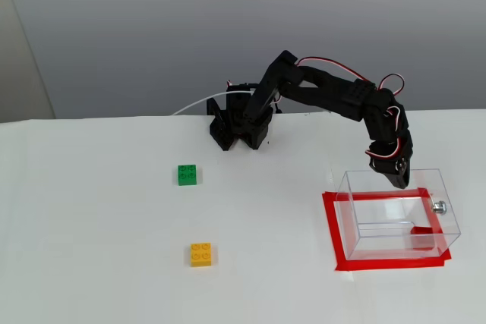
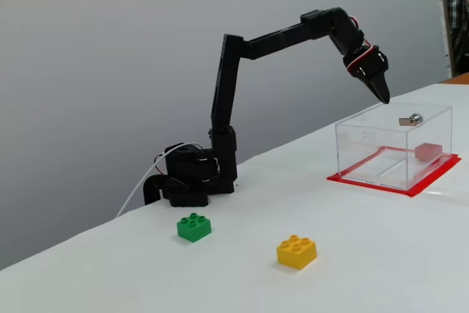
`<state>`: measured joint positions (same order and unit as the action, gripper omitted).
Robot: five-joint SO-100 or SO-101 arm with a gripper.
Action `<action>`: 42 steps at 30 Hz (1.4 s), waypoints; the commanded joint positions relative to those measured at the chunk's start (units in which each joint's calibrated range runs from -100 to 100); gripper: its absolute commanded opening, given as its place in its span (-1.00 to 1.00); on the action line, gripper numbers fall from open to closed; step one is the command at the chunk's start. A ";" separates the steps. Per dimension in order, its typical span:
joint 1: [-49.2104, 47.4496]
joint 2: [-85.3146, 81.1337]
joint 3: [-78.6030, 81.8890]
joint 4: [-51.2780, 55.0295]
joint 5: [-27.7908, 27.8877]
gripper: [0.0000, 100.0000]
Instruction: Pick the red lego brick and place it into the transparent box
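Since the red lego brick already lies on the floor of the transparent box, near the wall with the silver knob, we judge the placing step done. Our gripper hangs above the box rim, fingers together and holding nothing. Next we would lift clear without clipping the wall.

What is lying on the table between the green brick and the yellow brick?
Nothing. In both fixed views the stretch of white table between the green brick and the yellow brick is bare.
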<state>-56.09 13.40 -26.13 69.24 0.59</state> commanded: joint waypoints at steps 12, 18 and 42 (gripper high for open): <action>16.79 -32.88 22.51 -0.48 0.25 -0.97; 26.33 -49.08 36.34 -0.31 0.30 -0.97; 59.38 -98.98 73.32 -0.48 0.35 -0.97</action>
<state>2.24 -82.66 45.28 69.32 0.73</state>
